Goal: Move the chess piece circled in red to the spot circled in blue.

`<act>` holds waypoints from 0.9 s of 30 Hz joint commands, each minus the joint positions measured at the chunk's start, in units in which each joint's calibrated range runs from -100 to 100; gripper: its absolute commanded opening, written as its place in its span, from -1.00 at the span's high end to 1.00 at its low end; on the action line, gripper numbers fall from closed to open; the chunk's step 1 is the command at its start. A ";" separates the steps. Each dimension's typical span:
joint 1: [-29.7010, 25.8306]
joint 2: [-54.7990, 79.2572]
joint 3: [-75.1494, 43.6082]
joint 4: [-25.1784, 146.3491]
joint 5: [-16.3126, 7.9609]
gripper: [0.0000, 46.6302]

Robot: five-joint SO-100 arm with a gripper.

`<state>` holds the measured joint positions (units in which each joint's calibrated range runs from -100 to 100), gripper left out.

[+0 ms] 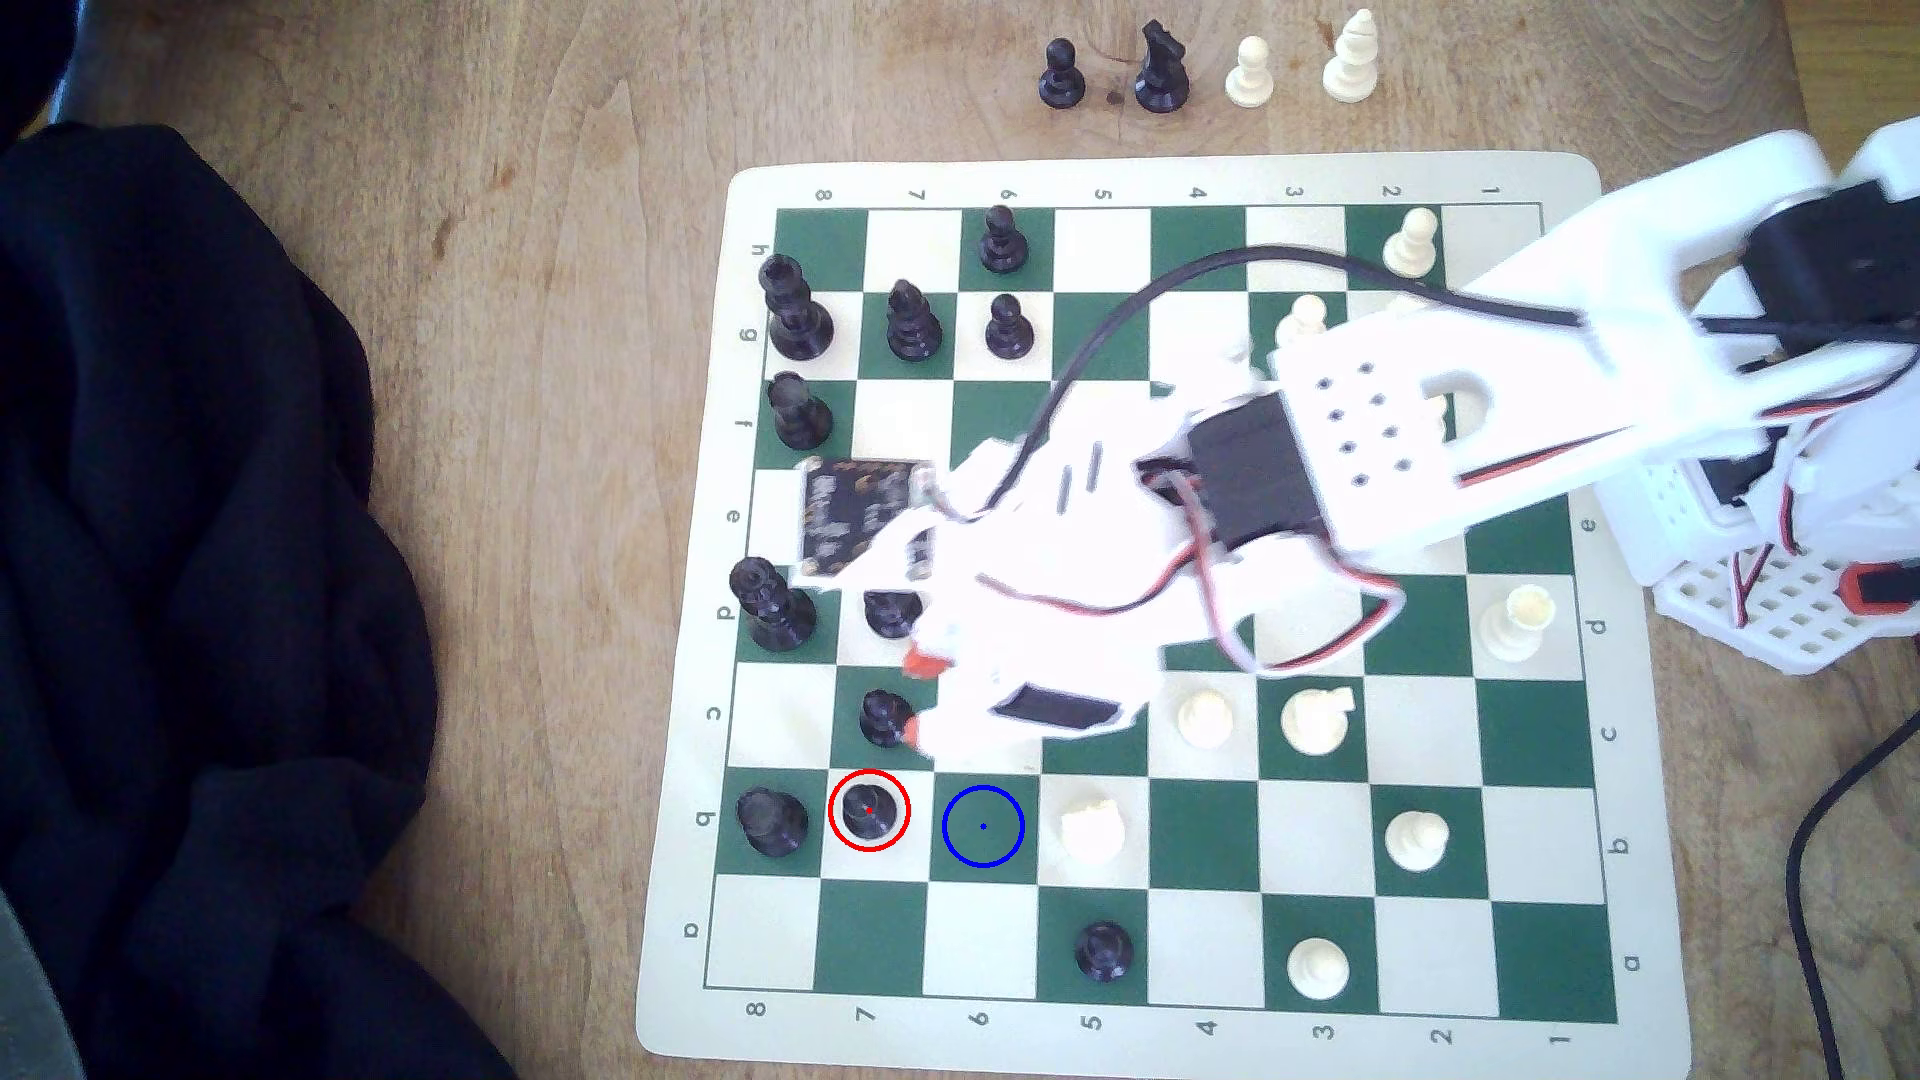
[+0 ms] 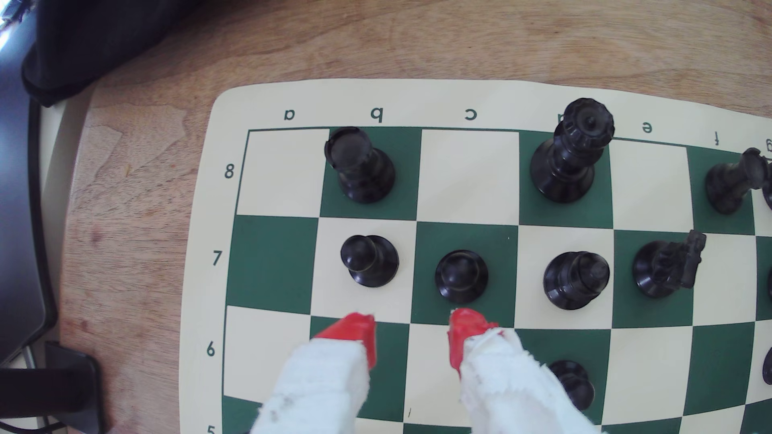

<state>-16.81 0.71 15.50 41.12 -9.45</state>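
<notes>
The chess piece, a small black pawn (image 1: 870,810) inside the red ring, stands on a white square in the board's b row; in the wrist view the pawn (image 2: 369,261) sits just beyond my fingertips. The spot (image 1: 983,826) is the dark green square with the blue ring, directly to the pawn's right in the exterior view, and nothing stands on it. My gripper (image 1: 914,698) hovers over the c and d rows, above the ringed pawn in the exterior view. The gripper (image 2: 411,334) is open, and nothing sits between its red fingertips (image 2: 355,331).
Another black pawn (image 1: 883,717) stands close beside my lower fingertip. A black rook (image 1: 771,820) stands left of the ringed pawn. A white piece (image 1: 1091,829) stands right of the spot. A dark cloth (image 1: 187,582) covers the table's left. Captured pieces (image 1: 1158,68) stand beyond the board (image 1: 1164,177).
</notes>
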 commanded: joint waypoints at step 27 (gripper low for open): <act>-1.92 15.42 -19.31 -2.62 0.39 0.45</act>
<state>-19.17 17.72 1.67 40.08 -9.26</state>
